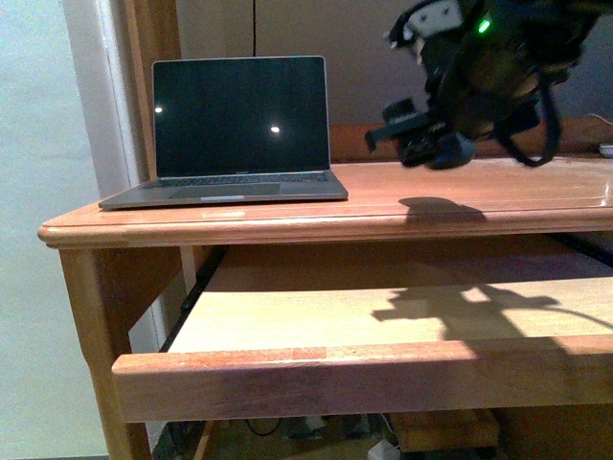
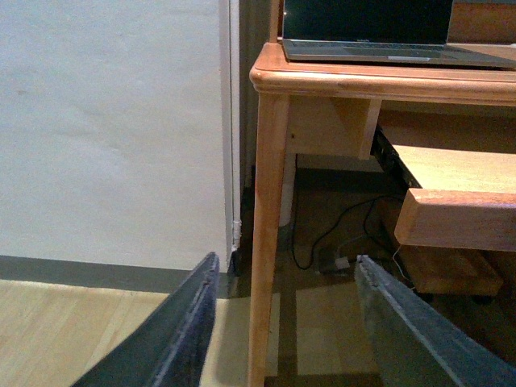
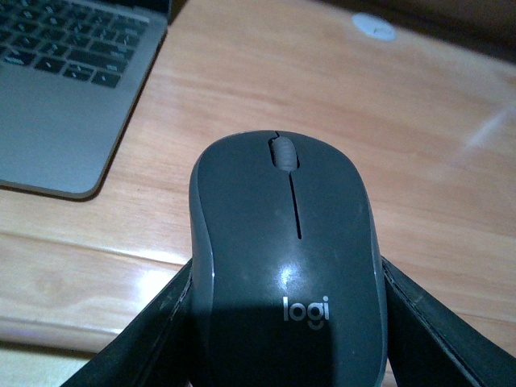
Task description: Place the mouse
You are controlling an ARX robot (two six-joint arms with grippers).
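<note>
— Right tool [image 3: 290, 343], wrist view: what sits between its fingers [image 3: 153, 347]?

— Mouse [image 3: 286, 242], dark grey, pinched at its two flanks, one finger on each side. Scroll wheel [image 3: 282, 153] points away from the wrist, toward the far part of the desk [image 1: 498, 192].

— Position of the mouse relative to the desk?

— Front view: carried above the desk top, to the right of the open laptop [image 1: 239, 125] and apart from it. A separate shadow [image 1: 441, 206] on the wood beneath suggests that the mouse is clear of the surface, not resting on it.

— Stage of the task?

— Judged as mid-course. Done: the grasp is made and the mouse is over bare wood beside the laptop. Left: lowering to the surface, opening the fingers, drawing the arm back. The intended spot cannot be told; the pull-out shelf [image 1: 383, 307] below the desk top lies bare as well.

— Left tool [image 2: 282, 330]?

— Spread and holding nothing, low beside the desk leg, directed at the wall and floor; no part in the placing.

— Legible writing?

— "logi", pale lower-case letters on the rear of the mouse shell. The mark under the laptop screen is too small to read. A small white disc [image 3: 373, 27] on the far desk shows no readable text.
</note>
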